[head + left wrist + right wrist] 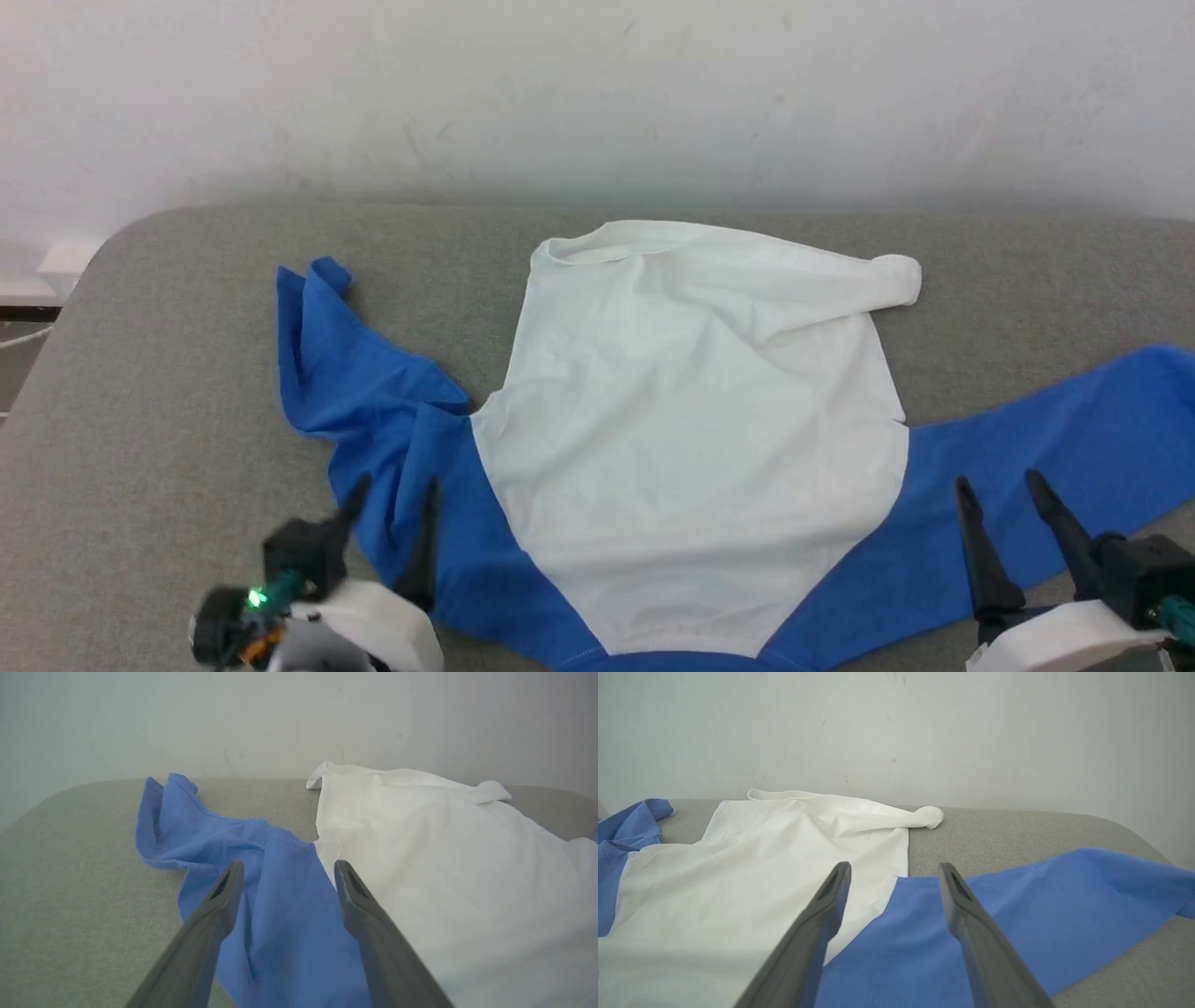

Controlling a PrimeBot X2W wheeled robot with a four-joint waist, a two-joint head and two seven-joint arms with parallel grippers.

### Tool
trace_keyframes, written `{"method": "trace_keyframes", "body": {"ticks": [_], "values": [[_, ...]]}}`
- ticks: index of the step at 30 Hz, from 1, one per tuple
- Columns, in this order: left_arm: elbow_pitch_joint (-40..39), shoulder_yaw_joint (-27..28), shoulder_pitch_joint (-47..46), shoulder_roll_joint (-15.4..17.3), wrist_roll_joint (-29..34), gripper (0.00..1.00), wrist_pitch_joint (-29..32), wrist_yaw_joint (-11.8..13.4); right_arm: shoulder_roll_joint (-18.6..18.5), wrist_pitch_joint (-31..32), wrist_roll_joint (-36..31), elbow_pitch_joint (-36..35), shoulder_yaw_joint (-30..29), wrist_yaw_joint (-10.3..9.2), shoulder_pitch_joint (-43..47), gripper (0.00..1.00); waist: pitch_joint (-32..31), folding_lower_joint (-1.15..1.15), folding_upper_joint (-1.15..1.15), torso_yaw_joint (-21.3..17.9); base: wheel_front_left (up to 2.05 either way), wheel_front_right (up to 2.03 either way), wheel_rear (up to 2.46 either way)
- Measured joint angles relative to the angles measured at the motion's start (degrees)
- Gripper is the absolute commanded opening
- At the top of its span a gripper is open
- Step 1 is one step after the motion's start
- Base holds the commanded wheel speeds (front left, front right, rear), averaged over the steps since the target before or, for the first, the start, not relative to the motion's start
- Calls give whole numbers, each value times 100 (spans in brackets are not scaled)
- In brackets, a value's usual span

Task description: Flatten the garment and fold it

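The grey table [140, 392] carries the garment [691, 448] mid-frame, hem toward the top; its bunched sleeve [345, 373] lies centre left, straight ahead of my left gripper [395, 483], fingers apart, empty; I judge that arm nearer; right gripper [997, 478] apart too, lower right.

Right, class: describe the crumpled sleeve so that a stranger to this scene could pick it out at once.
A white shirt with blue sleeves lies on the grey surface before the wall. Go to the left sleeve, by the left gripper. It is bunched and folded over itself; the right sleeve lies spread flat.
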Motion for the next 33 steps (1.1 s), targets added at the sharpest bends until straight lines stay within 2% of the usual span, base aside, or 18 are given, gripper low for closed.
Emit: {"method": "trace_keyframes", "body": {"ticks": [4,10,13,21,24,28,33], "values": [[-4,-282,422,-92,-181,100,989,-9,53,9,0,10,26,0,96,100,3,1,0,22,0,0,0],[-379,-680,837,-180,-600,100,2505,-164,78,44,-1,70,53,0,103,100,82,1,0,31,0,0,0],[-649,-790,880,-87,-669,100,3107,-202,83,42,0,132,83,0,102,100,125,1,0,23,0,0,0],[-1131,-1033,999,-89,-817,100,3806,-196,97,20,1,304,141,0,93,100,198,1,0,-54,0,0,0],[-1215,-1077,1048,-145,-814,100,3923,-70,99,-19,9,348,142,0,86,100,220,1,0,-77,0,0,0],[-1176,-1047,1040,-233,-730,100,3818,119,104,-46,10,390,163,0,27,100,258,1,0,-107,0,0,0],[-1083,-995,975,-377,-759,100,3588,158,110,-56,19,405,177,0,3,100,325,1,0,-138,0,0,0]]}}
